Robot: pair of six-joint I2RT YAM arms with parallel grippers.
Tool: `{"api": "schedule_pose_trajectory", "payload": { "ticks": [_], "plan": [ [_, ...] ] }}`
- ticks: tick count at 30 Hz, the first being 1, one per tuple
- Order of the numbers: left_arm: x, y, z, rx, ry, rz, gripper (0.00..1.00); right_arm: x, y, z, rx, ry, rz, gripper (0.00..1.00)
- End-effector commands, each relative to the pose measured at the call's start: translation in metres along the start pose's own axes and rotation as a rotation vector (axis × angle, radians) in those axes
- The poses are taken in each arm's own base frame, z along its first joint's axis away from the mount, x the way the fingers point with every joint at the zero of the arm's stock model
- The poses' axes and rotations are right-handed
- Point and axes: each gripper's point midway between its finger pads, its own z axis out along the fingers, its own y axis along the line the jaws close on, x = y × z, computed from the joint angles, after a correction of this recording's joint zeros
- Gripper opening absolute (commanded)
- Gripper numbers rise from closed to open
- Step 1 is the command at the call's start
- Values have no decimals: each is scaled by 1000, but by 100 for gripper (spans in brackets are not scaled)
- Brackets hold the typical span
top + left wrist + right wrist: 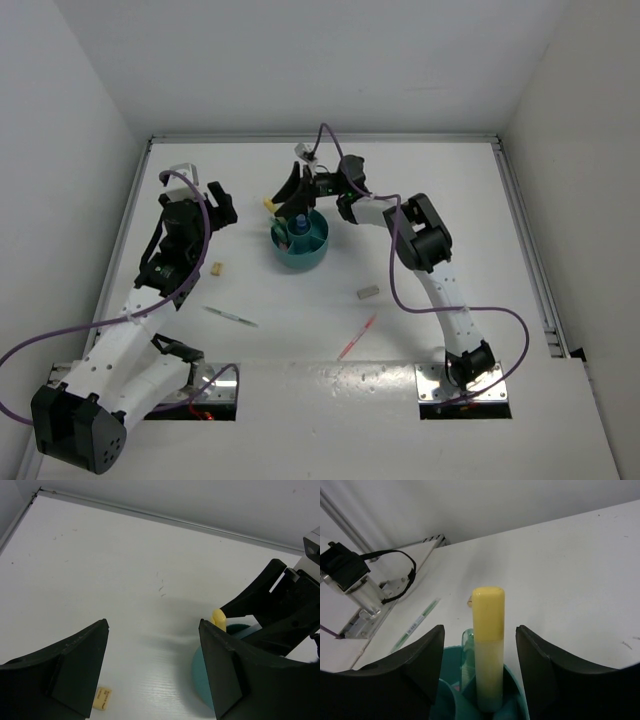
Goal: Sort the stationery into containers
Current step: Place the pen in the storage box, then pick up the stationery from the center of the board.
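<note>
Right end effector (479, 630) hangs released over the round teal tub (316, 252) at the far middle of the white surface (450, 200), with a gap on either side of the yellow stick (488, 645) standing upright in a compartment. Left end effector (153, 625), spread and empty, sits just left of the tub, with open surface running to the far wall. A tan block (215, 268), grey block (368, 292), white pen (230, 316) and red pen (357, 337) lie well apart nearer the arm bases, with white walls on three sides.
</note>
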Motion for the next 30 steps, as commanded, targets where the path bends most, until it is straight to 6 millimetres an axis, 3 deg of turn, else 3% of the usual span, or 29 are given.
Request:
{"api": "schedule_pose_trajectory", "payload": {
  "ticks": [1,13,15,16,17,18,19,20,21,23,24,25,26,27,28,29,30],
  "plan": [
    [-12,-2,1,12,-36,-6,79,-40,14,-3,-35,-27,-167,59],
    [-13,-1,1,2,-39,-15,79,-90,24,-9,1,-72,-232,58],
    [-16,0,1,-7,-52,-30,79,-95,21,-13,21,-76,-217,53],
    [-10,2,2,-18,-44,-45,72,-104,24,-13,20,-79,-235,47],
    [-15,1,5,-23,-67,-85,66,-105,19,-19,51,-76,-186,22],
    [-11,0,6,-23,-66,-113,58,-113,19,-18,67,-77,-182,6],
    [-2,-2,14,-9,-34,-134,44,-119,13,-23,97,-74,-191,0],
    [2,4,21,-17,-19,-164,12,-111,3,-32,155,-45,-72,0],
    [1,-6,26,26,5,-225,1,-127,-2,-39,221,-42,-142,0],
    [13,-6,45,35,66,-253,0,-124,-7,-47,310,31,-138,0],
    [14,-9,50,45,81,-275,0,-101,-14,-59,417,118,-31,0],
    [7,-12,55,62,81,-278,0,-113,-8,-67,475,160,-81,0],
    [8,-15,58,85,100,-296,0,-106,-18,-79,577,243,-160,1],
    [15,-13,62,81,132,-304,1,-86,-11,-95,637,339,-89,25],
    [12,-13,62,82,135,-328,5,-84,-6,-99,665,385,-99,40],
    [18,-7,64,62,153,-339,19,-83,6,-112,705,441,-140,56],
    [16,-3,62,47,154,-366,30,-80,14,-126,730,458,-132,93]
  ]
}}
